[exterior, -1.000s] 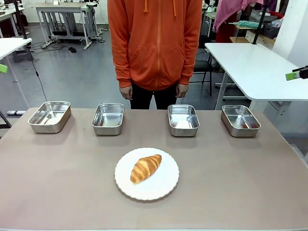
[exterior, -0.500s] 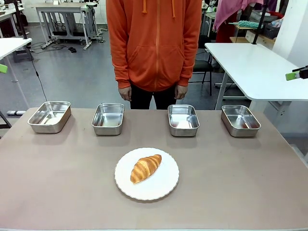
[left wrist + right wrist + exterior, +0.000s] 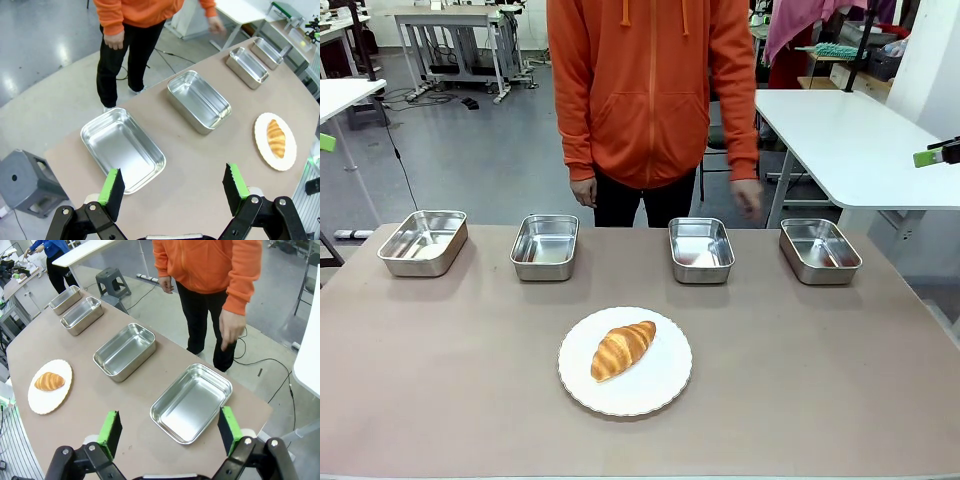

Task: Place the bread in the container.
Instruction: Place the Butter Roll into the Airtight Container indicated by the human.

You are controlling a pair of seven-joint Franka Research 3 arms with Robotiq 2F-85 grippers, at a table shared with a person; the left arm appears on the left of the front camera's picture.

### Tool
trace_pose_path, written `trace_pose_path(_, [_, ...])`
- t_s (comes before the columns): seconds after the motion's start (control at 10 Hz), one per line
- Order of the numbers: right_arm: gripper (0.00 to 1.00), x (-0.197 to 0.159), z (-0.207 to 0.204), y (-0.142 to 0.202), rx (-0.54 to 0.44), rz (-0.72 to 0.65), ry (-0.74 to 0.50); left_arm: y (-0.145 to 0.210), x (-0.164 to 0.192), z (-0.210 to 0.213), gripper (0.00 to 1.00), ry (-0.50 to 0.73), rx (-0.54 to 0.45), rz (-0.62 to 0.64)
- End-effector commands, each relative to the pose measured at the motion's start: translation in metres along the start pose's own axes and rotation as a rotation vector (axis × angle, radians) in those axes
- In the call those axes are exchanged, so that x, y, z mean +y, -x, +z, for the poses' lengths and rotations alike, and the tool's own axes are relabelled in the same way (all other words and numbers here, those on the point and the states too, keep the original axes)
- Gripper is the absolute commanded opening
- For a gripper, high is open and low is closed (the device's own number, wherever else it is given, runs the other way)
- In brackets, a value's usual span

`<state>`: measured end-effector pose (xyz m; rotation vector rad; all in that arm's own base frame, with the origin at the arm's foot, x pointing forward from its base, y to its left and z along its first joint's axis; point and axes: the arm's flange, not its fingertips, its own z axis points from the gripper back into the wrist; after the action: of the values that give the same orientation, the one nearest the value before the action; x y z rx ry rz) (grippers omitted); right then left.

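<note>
The bread, a golden-brown croissant (image 3: 622, 349), lies on a round white plate (image 3: 660, 385) at the table's near middle. Behind it, several identical steel pans stand empty in a row along the far edge (image 3: 423, 241) (image 3: 544, 246) (image 3: 701, 249) (image 3: 819, 250); I cannot tell which one is the container. My left gripper (image 3: 173, 187) hangs open high over the row's left end, above the end pan (image 3: 122, 150). My right gripper (image 3: 169, 430) hangs open over the right end pan (image 3: 192, 402). Both wrist views catch the croissant (image 3: 276, 138) (image 3: 49, 381) farther off.
A person in an orange hoodie (image 3: 650, 90) stands at the far edge, with one hand (image 3: 748, 198) out over the gap between the two right pans. A white table (image 3: 850, 140) stands back right. A grey stool (image 3: 20, 175) sits beside the table's left end.
The person's hand on the picture's right has swung out from the hip toward the right pans and is blurred. The croissant, the pans and both grippers are as before.
</note>
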<state>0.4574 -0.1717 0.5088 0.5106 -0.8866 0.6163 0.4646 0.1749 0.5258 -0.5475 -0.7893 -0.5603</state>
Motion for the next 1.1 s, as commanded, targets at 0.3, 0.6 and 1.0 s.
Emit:
trace_pose_path(0.3, [1.00, -0.0002, 0.0013, 0.0005, -0.003, 0.005, 0.000, -0.0001, 0.0000, 0.0001, 1.00, 0.001, -0.007, 0.004])
trace_pose_path(0.6, [1.00, -0.0002, 0.0013, 0.0005, -0.003, 0.005, 0.000, -0.0001, 0.0000, 0.0001, 1.00, 0.001, -0.007, 0.004])
trace_pose_path(1.0, [1.00, -0.0002, 0.0013, 0.0005, -0.003, 0.005, 0.000, -0.0001, 0.0000, 0.0001, 1.00, 0.001, -0.007, 0.004])
